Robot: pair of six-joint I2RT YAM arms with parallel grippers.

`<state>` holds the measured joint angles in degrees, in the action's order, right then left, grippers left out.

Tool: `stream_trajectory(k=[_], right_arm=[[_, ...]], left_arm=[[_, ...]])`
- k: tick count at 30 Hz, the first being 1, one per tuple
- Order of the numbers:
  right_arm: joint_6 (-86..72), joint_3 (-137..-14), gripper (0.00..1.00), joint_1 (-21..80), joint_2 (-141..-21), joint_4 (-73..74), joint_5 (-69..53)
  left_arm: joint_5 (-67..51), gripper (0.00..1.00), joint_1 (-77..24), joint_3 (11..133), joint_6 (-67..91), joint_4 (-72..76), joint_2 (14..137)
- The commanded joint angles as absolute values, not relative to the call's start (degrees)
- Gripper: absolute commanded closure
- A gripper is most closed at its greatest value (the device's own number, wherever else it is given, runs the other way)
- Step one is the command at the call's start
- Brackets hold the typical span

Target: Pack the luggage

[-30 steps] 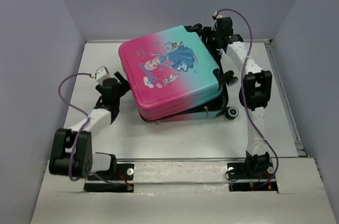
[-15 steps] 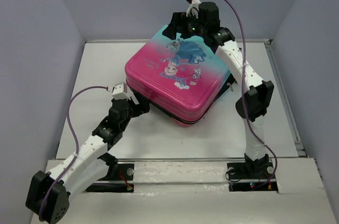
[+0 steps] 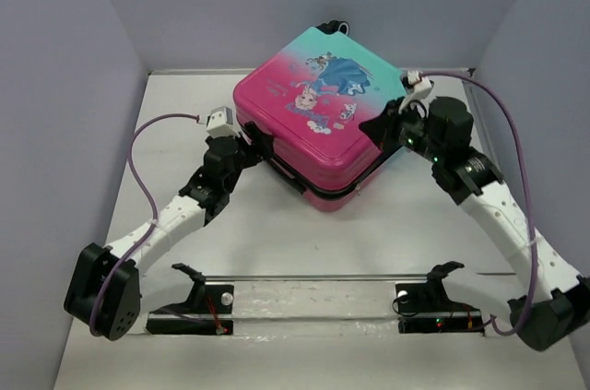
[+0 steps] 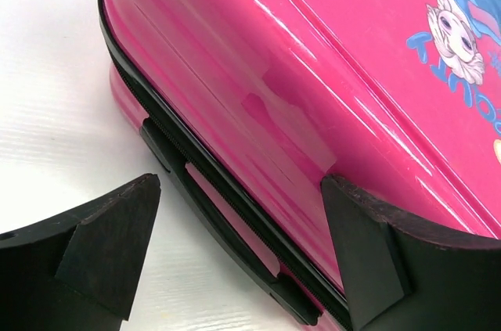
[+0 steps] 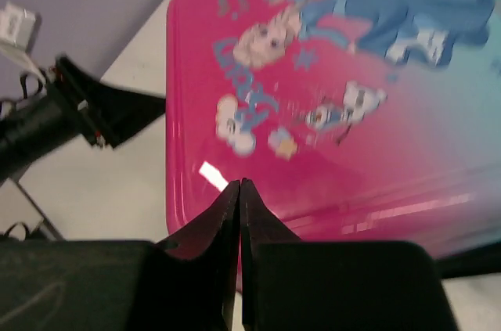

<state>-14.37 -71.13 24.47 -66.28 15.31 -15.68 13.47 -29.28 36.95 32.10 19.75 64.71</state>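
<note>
The luggage (image 3: 323,123) lies flat at the back middle of the table, lid down, pink at the near end and teal at the far end with a cartoon print on top. My left gripper (image 3: 259,143) is open at its near-left side. In the left wrist view the black zipper trim and side handle (image 4: 227,229) of the luggage (image 4: 313,73) lie between the spread fingers (image 4: 109,237). My right gripper (image 3: 375,124) is shut and empty at the luggage's right edge. Its closed fingertips (image 5: 240,190) hover over the pink lid (image 5: 352,73).
The white table (image 3: 304,233) is bounded by grey-purple walls at the back and sides. A metal rail (image 3: 323,277) runs along the near edge by the arm bases. The purple cables (image 3: 147,169) loop out from both wrists.
The luggage has turned. My right arm swung from behind it to its right side and shut. My left gripper moved up to its left side.
</note>
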Motion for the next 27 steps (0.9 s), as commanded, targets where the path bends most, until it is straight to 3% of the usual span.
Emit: stream_trajectory(k=[1, 5, 6, 7, 8, 11, 12, 15, 17, 19, 22, 27], right_arm=[[-19.6, -50.6, 0.93, 26.0, -55.0, 6.7, -17.8], [-20.9, -38.5, 0.9, 26.5, -41.5, 9.7, -16.1], [-21.4, -36.8, 0.85, 26.5, -40.4, 10.0, -16.5], [-22.0, -35.0, 0.71, 26.5, -39.7, 9.7, -16.6], [-23.3, -32.2, 0.65, 26.5, -39.3, 9.3, -14.7], [-27.8, -31.3, 0.51, 26.5, -40.7, 8.6, -1.7], [-28.8, -31.6, 0.46, 26.5, -42.6, 8.6, 3.2], [-31.1, -34.5, 0.48, 26.5, -47.4, 9.0, 13.2], [-32.3, -36.2, 0.56, 24.7, -52.7, 8.2, 17.2], [-32.3, -37.2, 0.6, 22.0, -56.3, 6.2, 15.0], [-32.9, -36.8, 0.68, 15.8, -61.1, 1.3, 9.7], [-33.2, -38.0, 0.69, 12.4, -67.8, -3.3, 7.6]], left_arm=[[13.0, 0.05, -29.8, 37.1, 34.9, 27.9, 59.5], [11.6, 0.11, -30.0, 30.4, 37.3, 25.8, 48.2], [11.3, 0.13, -30.1, 28.9, 37.8, 23.8, 46.3], [11.0, 0.17, -30.1, 27.3, 38.2, 23.2, 43.7], [11.2, 0.19, -30.1, 24.1, 38.8, 23.1, 43.1], [14.2, 0.2, -29.1, 25.0, 39.6, 20.4, 44.3], [14.1, 0.16, -28.5, 27.1, 38.1, 19.2, 46.4], [13.5, 0.11, -24.1, 39.5, 36.0, 16.4, 52.0], [7.8, 0.09, -16.8, 47.9, 37.3, 16.7, 59.6], [2.2, 0.09, -12.4, 53.4, 39.3, 17.3, 68.8], [-1.2, 0.08, -8.5, 73.3, 36.9, 10.6, 82.7], [-11.8, 0.08, -4.2, 93.9, 34.3, 0.4, 105.4]])
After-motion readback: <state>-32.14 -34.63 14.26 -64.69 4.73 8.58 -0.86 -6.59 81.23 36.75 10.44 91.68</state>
